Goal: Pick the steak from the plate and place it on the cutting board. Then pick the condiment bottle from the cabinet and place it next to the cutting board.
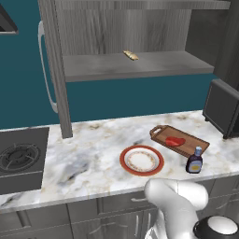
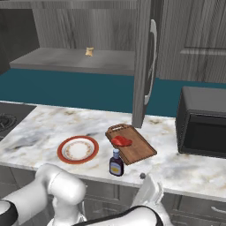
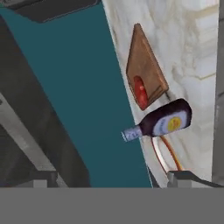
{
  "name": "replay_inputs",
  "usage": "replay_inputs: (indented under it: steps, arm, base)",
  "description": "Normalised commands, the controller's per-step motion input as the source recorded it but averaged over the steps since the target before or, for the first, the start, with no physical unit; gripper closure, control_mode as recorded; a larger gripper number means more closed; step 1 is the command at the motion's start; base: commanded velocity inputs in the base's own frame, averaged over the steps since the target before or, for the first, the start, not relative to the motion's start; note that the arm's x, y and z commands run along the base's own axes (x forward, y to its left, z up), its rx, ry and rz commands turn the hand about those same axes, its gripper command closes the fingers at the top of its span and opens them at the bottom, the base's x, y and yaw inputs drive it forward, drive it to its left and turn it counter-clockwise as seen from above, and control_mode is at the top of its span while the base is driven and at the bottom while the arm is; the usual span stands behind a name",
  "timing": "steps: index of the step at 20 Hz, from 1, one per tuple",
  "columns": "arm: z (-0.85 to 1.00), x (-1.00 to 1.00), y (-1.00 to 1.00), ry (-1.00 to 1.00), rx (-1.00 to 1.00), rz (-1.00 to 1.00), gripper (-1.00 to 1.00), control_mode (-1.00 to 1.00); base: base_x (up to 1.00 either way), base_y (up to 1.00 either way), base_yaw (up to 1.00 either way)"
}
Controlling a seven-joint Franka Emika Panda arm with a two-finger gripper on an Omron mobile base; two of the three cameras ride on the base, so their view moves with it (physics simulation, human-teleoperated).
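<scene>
Here, the steak (image 1: 175,141) lies on the cutting board (image 1: 191,144), the condiment bottle (image 1: 194,161) upright beside its near edge on the table (image 1: 88,158), right of the plate (image 1: 141,160); the gripper (image 3: 111,177) stands wide, holding nothing.

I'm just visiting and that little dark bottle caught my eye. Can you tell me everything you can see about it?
The condiment bottle is small and dark brown, glossy like glass or plastic, with a narrow neck, a bluish-white cap and a white-and-yellow label. It stands upright on the marble counter, near the front edge, beside the cutting board and right of the plate. It seems to stand just clear of the board, though that is hard to tell. Nothing grips it.
</scene>
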Motion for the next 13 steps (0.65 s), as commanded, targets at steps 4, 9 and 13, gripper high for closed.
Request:
replay_inputs:
  steps: [4, 9, 13]
  arm:
    - [0.28, -0.32, 0.40, -0.25, -0.45, -0.07, -1.00, -1.00]
    - [0.29, -0.33, 0.39, -0.22, -0.48, -0.09, -1.00, -1.00]
    - [0.34, -0.32, 0.31, -0.16, -0.51, -0.10, -1.00, -1.00]
  base:
    - [0.00, 0.00, 0.00]
    - [0.00, 0.00, 0.00]
    - [0.00, 0.00, 0.00]
